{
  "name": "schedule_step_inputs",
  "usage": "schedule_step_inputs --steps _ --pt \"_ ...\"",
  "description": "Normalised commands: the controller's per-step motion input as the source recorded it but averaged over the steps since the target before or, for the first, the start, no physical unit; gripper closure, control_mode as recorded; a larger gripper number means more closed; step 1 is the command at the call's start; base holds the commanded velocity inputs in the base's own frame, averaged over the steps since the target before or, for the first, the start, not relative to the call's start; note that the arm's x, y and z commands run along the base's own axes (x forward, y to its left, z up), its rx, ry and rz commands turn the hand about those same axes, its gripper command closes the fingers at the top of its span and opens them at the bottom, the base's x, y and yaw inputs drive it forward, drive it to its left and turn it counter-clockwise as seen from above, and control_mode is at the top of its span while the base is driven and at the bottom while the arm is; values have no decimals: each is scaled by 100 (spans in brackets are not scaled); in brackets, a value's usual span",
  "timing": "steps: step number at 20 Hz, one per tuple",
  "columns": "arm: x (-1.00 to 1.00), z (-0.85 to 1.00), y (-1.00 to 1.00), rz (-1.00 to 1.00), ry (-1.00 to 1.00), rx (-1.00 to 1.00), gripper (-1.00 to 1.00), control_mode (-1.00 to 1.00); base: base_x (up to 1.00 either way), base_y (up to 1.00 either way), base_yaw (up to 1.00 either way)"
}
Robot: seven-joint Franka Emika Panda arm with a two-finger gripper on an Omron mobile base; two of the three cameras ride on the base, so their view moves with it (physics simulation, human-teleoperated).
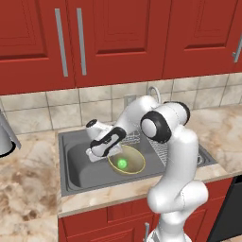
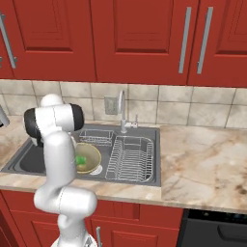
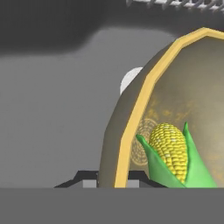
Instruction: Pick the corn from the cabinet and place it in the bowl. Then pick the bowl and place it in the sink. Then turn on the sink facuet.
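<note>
Bowl [image 3: 175, 100] rim between claw [image 3: 114, 183] tips

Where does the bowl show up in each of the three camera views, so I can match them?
Left base view: the bowl lies in the sink, just right of the gripper.
Right base view: lower left, in the basin beside the arm.
Hand view: right half, its yellow rim running diagonally.
Shared landmark: the corn inside the bowl.
</note>
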Motion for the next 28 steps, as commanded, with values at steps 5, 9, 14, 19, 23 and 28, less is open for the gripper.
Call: schedule_step_inputs --steps 5,9,14,19,23,28 --pt "41 -25 0 -11 4 0 100 -100 0 0 0" --pt "51 -27 0 -7 5 0 100 -100 0 0 0" --pt "60 -26 0 -4 4 0 100 -100 0 0 0" --pt "50 -47 -3 0 1 0 100 -100 0 0 0" --pt "42 -51 -6 0 0 0 100 -100 0 0 0" --pt "25 -26 -4 0 0 0 100 -100 0 0 0"
